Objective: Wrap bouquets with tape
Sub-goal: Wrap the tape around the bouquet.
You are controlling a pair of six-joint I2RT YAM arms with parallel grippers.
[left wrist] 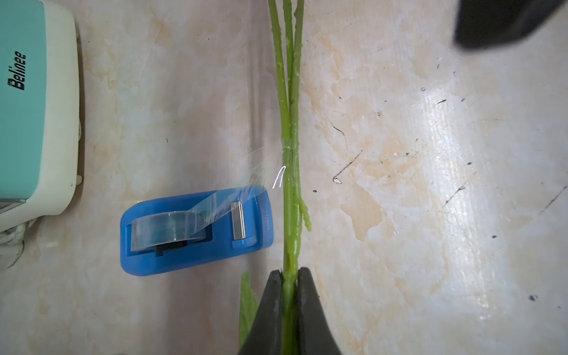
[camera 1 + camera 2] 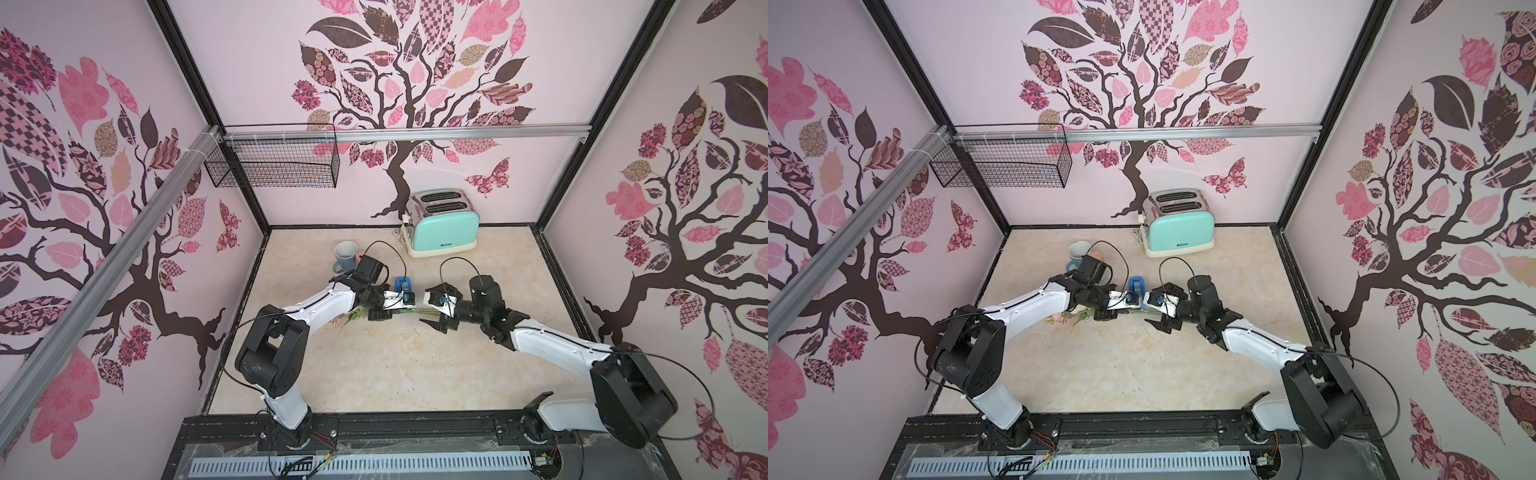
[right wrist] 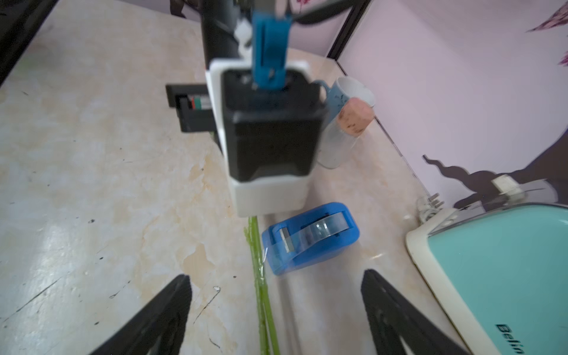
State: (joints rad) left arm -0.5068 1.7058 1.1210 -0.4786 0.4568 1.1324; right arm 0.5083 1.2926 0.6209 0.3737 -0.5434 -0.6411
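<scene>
The bouquets (image 1: pixel 289 184) are a bundle of thin green stems held over the marble-look table. My left gripper (image 1: pixel 289 272) is shut on the stems. A band of clear tape circles them further along. The pale blooms (image 2: pixel 1059 319) show under the left arm in a top view. The tape sits as a clear roll in a blue dispenser (image 1: pixel 184 255) beside the stems, and a loose clear strip reaches from the roll toward them. My right gripper (image 3: pixel 275 274) is open, its fingers wide apart on either side of the stems (image 3: pixel 259 276), touching nothing. The dispenser (image 3: pixel 307 258) lies just beyond it.
A mint toaster (image 2: pixel 442 232) stands at the back wall. A blue mug (image 2: pixel 345 255) sits behind the left arm, with a corked clear jar (image 3: pixel 347 129) next to it. A wire basket (image 2: pixel 274 166) hangs on the back left rail.
</scene>
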